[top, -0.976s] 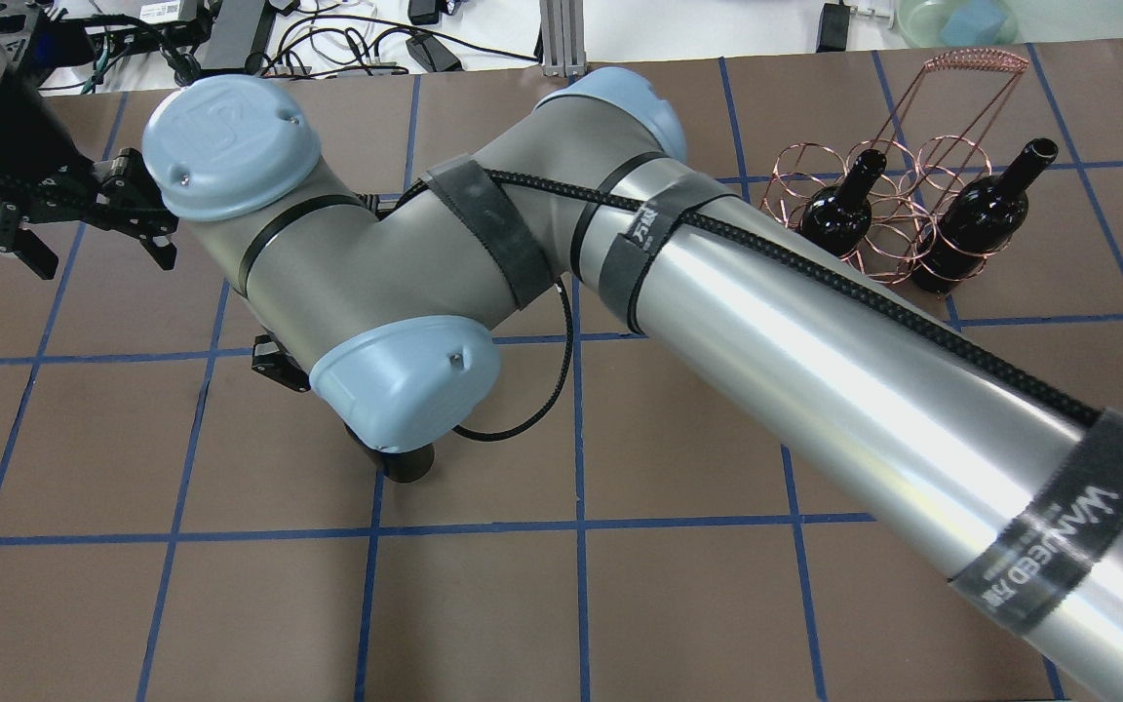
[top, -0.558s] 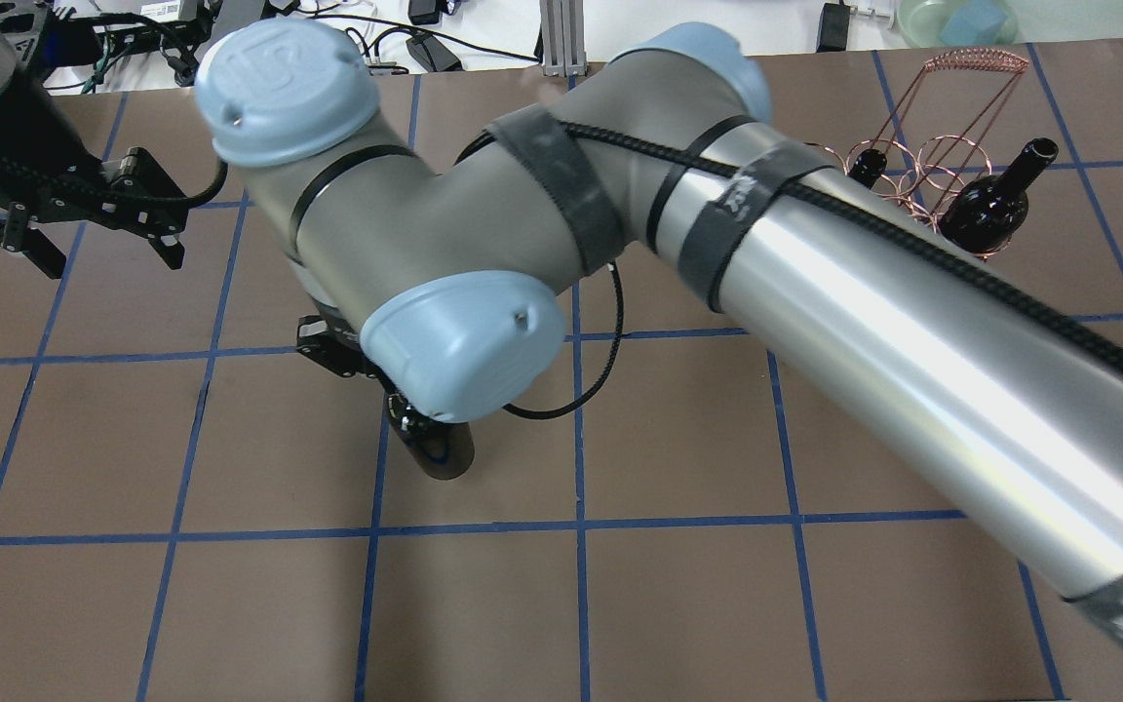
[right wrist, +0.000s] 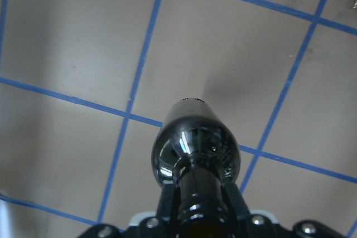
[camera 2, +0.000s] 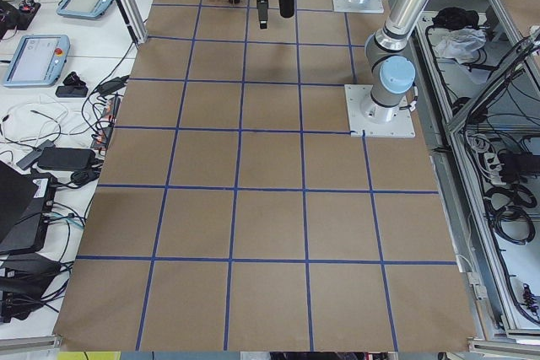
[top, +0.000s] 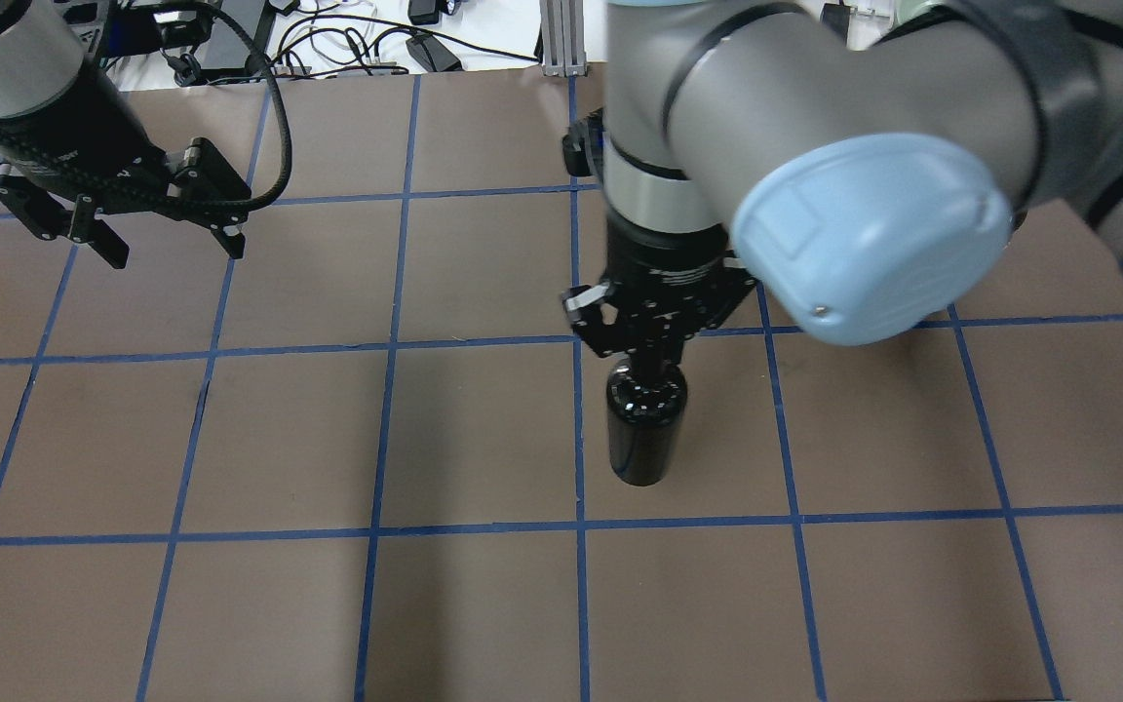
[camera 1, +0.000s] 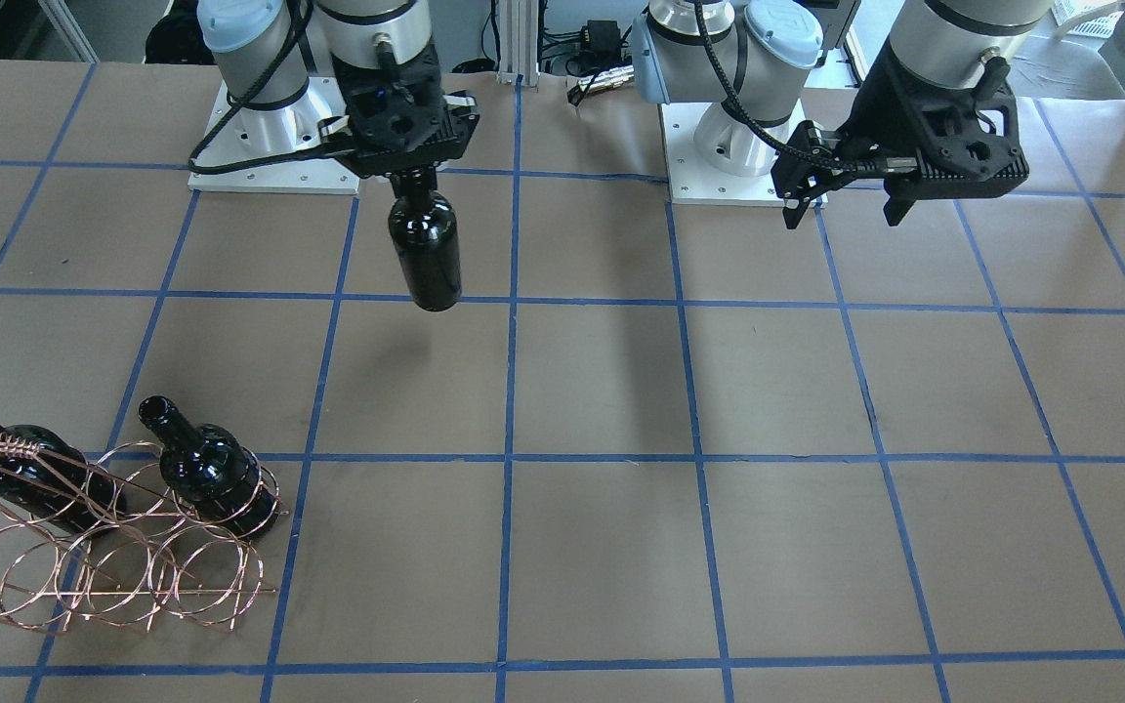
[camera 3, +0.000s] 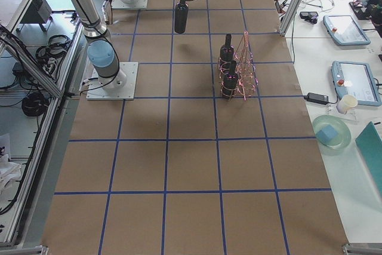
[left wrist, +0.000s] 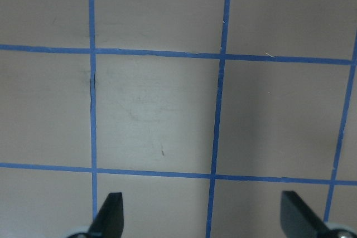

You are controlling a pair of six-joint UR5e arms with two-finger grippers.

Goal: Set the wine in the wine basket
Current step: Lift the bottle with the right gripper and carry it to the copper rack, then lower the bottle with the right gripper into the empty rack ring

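My right gripper is shut on the neck of a glossy black wine bottle and holds it hanging upright above the table. The same grip shows in the overhead view with the bottle below, and in the right wrist view. The copper wire wine basket stands far off on the robot's right, with two black bottles in its hoops. It also shows in the right side view. My right arm hides it in the overhead view. My left gripper is open and empty.
The brown table carries a grid of blue tape lines. The left wrist view shows only bare table between the open fingertips. My right arm's elbow fills the overhead view's upper right. Cables and equipment lie beyond the far edge.
My right arm has swung to the right with the bottle hanging from its gripper, and now covers the basket in the overhead view. My left gripper has shifted slightly right and stays open.
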